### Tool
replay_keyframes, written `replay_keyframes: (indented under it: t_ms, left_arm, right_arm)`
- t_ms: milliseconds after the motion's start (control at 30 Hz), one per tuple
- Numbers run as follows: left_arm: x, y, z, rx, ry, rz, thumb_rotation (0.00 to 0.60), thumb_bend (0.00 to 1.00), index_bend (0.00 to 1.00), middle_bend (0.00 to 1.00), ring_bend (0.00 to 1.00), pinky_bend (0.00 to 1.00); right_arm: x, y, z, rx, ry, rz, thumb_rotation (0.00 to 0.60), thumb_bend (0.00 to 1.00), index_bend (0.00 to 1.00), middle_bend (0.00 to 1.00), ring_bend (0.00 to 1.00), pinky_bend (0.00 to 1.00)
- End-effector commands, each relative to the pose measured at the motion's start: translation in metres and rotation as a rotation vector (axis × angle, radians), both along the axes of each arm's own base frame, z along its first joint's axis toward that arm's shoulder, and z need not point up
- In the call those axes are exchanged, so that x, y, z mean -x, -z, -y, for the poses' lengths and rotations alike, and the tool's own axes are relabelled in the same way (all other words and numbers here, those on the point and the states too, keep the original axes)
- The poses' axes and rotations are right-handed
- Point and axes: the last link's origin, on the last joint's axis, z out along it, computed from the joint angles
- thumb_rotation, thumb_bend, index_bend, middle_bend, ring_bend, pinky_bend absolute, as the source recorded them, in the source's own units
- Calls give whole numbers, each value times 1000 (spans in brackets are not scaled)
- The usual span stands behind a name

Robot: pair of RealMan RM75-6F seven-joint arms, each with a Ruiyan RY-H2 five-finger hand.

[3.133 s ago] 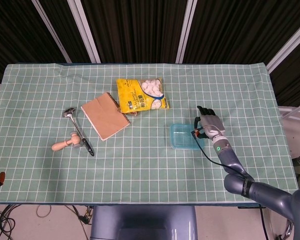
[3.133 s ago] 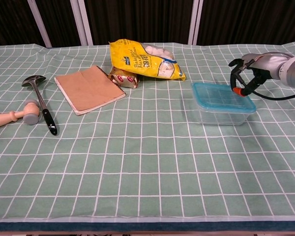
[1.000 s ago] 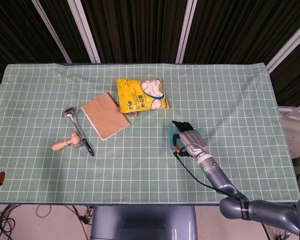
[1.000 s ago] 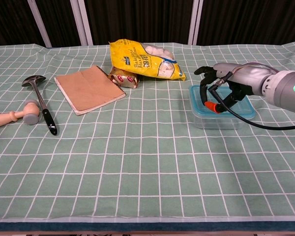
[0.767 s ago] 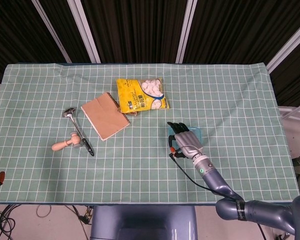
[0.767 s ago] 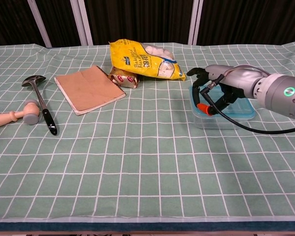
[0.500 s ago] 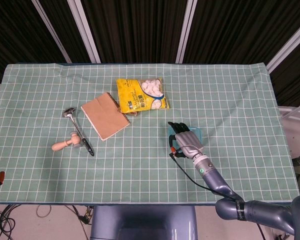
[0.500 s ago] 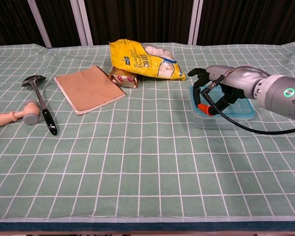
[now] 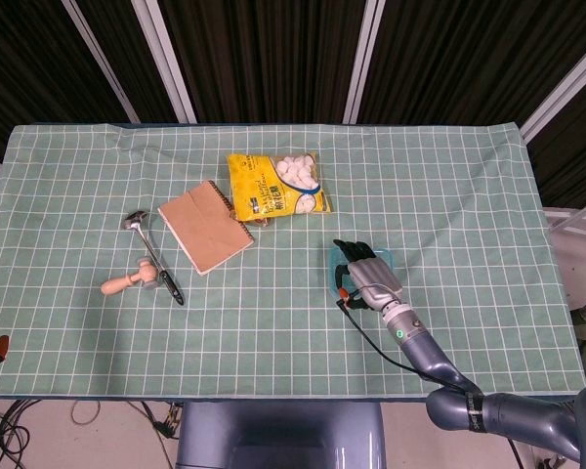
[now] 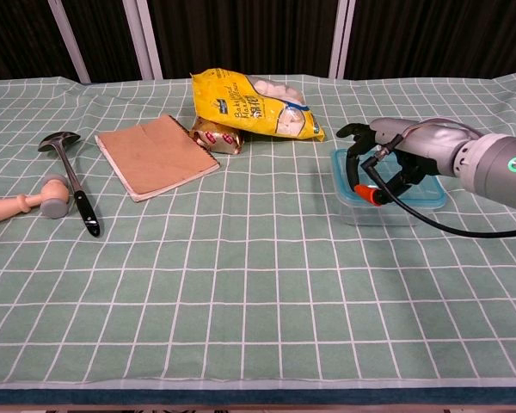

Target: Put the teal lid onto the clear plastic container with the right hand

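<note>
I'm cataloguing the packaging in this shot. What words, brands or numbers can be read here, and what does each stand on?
Yellow snack bag: blue print on its front, too small and blurred to read.
Small packet tucked under the bag's edge: a red mark, unreadable.
Brown notebook, teal lid, clear plastic container: no text visible.

Head view looks steeply down; chest view low, frontal; both share table [image 9: 98, 332].

A yellow snack bag [image 9: 277, 185], brown notebook [image 9: 205, 226], ladle [image 9: 152, 255] and wooden-handled mallet [image 9: 128, 280] lie on the checked cloth [image 9: 273, 332].
</note>
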Motion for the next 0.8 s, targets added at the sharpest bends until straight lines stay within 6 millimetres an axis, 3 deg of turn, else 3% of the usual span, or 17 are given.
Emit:
replay_keyframes:
  t_ms: [33, 800]
  left_arm:
    - [0, 0, 0, -1, 0, 0, 600, 327, 59, 0, 0, 0]
    - [0, 0, 0, 0, -5, -2, 600, 327, 59, 0, 0, 0]
  right_arm:
    - [2, 2, 0, -3, 5, 1, 600, 511, 693, 0, 0, 0]
    - [12, 6, 2, -24, 27, -22, 600, 510, 693, 0, 0, 0]
